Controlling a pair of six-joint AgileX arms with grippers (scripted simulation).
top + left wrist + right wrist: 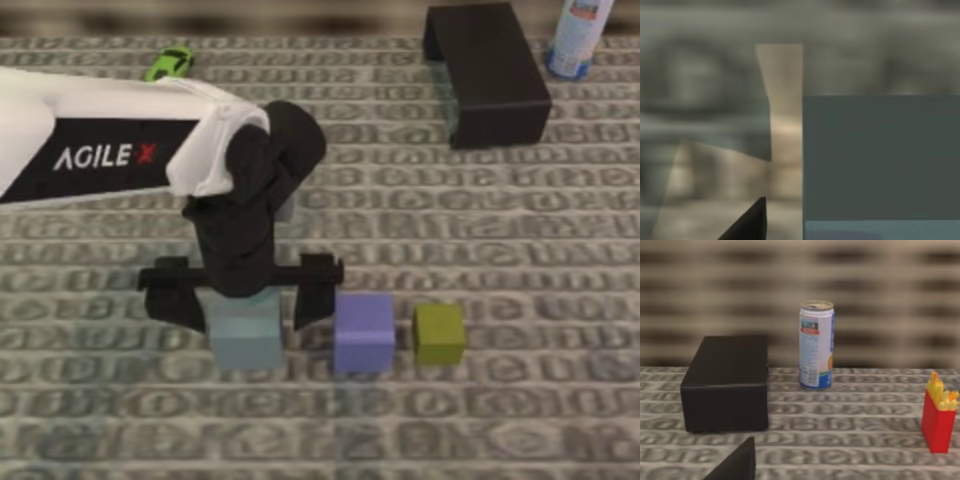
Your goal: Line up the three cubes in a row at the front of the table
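Three cubes stand in a row near the front of the table (520, 250): a large pale blue-grey cube (246, 338), a lavender-purple cube (364, 332) and a small olive-yellow cube (440, 333). My left gripper (240, 292) hangs over the blue-grey cube, open, one finger on each side and neither touching it. In the left wrist view the blue-grey cube (880, 160) fills the right side, with a gap between it and one dark fingertip (750, 222). My right arm is outside the top view; its wrist view shows one fingertip (740, 462) over bare table, holding nothing.
A big black box (487, 72) and a drink can (578, 35) stand at the back right, and a small green toy car (168, 63) lies at the back left. In the right wrist view, a red fries carton (938, 422) stands to the right of the black box (725, 382) and can (816, 345).
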